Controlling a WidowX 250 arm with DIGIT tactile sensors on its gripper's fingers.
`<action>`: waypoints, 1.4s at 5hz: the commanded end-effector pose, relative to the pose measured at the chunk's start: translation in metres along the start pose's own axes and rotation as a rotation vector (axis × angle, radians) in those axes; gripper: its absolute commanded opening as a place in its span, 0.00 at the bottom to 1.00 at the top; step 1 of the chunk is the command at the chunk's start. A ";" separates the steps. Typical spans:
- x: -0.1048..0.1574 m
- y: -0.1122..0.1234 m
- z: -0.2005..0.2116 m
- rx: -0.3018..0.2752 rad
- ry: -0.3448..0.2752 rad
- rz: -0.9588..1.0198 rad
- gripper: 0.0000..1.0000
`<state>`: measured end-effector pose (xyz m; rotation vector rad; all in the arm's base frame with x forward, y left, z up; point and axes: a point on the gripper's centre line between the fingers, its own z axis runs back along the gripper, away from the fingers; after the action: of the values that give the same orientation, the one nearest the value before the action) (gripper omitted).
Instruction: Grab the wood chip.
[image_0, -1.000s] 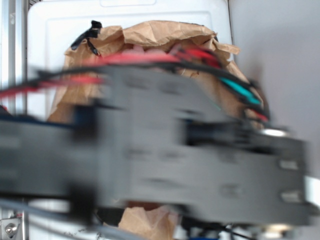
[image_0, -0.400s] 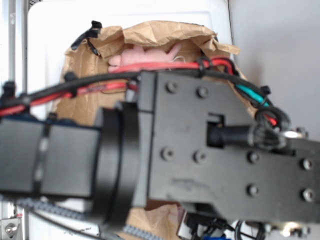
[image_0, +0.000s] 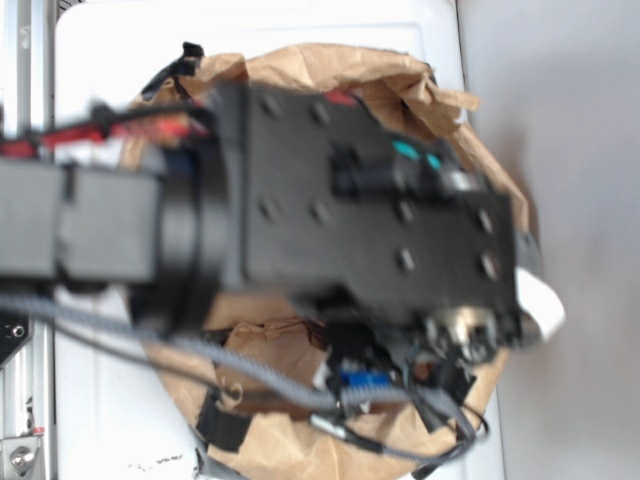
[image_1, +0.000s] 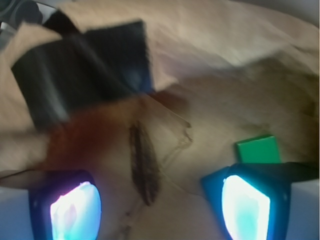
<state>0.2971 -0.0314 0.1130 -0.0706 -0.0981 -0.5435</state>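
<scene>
Wood chip (image_1: 143, 165), dark brown rough elongated sliver, lies flat on crumpled brown paper bag (image_1: 240, 90) in the wrist view, long axis roughly 12-to-6, between the two fingers and nearer the left-hand one.

Left to right in the wrist view: left glowing fingertip (image_1: 75, 210) at 7 o'clock, chip near centre, right glowing fingertip (image_1: 245, 205) at 5 o'clock, smooth green rectangular block (image_1: 257, 149) just above it at 3 o'clock. Black tape patch (image_1: 80, 75) on a paper fold sits at 10 o'clock. Gripper (image_1: 160, 207) jaws stand spread wide, nothing held, above the paper.

Risks, as judgement:
- chip is thin and flat, so fingers may slide over it or pinch a paper wrinkle instead
- chip sits off-centre, so the left finger could land on it or push it aside
- right finger descends near the green block and could nudge or catch it
- both views are blurred, so alignment is uncertain

Room: open paper on both sides of the chip; raised folds crowd the 10 to 12 o'clock side. In the exterior view the black arm body (image_0: 330, 210) hides the chip; bag edges ring the workspace on a white surface (image_0: 100, 60).
</scene>
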 end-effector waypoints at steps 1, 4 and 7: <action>-0.005 0.004 -0.014 0.081 -0.044 -0.066 1.00; -0.009 -0.038 -0.059 0.033 -0.080 -0.089 1.00; 0.040 -0.041 -0.091 0.152 -0.046 0.004 0.54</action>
<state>0.3110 -0.0805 0.0240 0.0640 -0.1519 -0.5082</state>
